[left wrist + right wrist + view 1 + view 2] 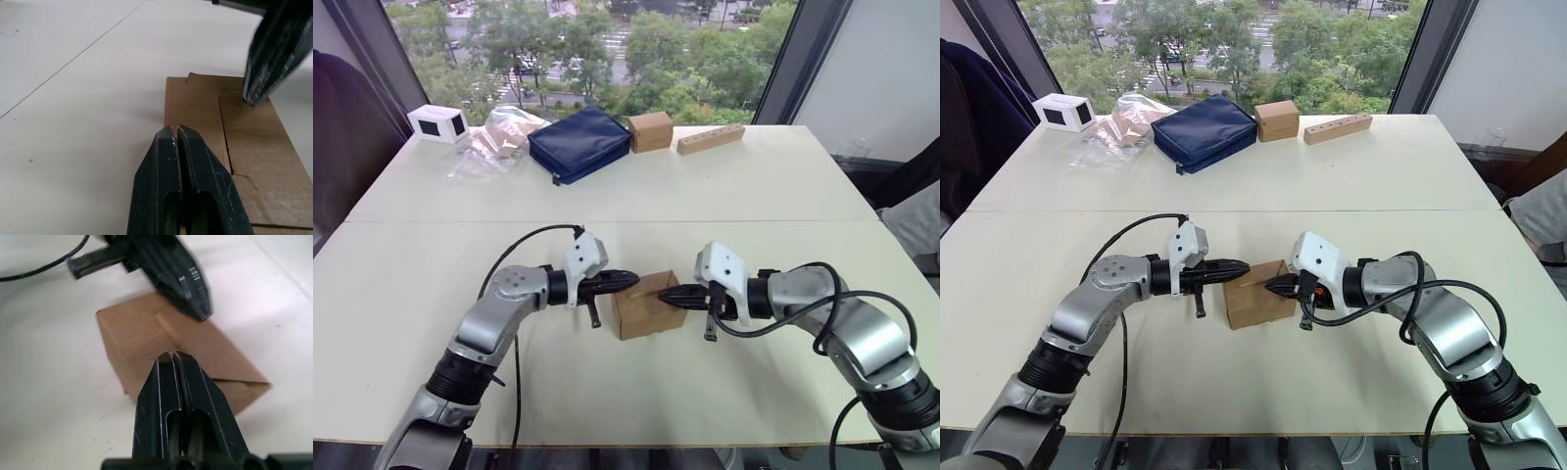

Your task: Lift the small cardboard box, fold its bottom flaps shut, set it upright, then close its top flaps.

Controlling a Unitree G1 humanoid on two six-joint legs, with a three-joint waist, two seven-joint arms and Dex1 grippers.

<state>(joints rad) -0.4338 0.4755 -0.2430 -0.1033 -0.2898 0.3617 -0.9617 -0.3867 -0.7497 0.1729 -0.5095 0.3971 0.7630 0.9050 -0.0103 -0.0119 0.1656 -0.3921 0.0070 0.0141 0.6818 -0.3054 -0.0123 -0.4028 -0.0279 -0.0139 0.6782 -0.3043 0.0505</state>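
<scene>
The small cardboard box (644, 311) stands on the white table (626, 201) between my two arms. Its top flaps (195, 103) lie folded flat, with a seam between them. The bottom flaps are hidden under the box. My left gripper (631, 281) is shut, its tips over the box's top left edge. Opposite it, my right gripper (664, 293) is also shut, its tips resting at the top right edge. The left wrist view looks down on the left gripper (174, 129) with the right gripper's fingers (274, 63) beyond it. Neither gripper holds anything.
At the table's far edge lie another small brown box (650, 130), a long wooden block (710, 139), a navy pouch (579, 142), a clear plastic bag (499, 132) and a white box (437, 121). Black cables loop from both wrists.
</scene>
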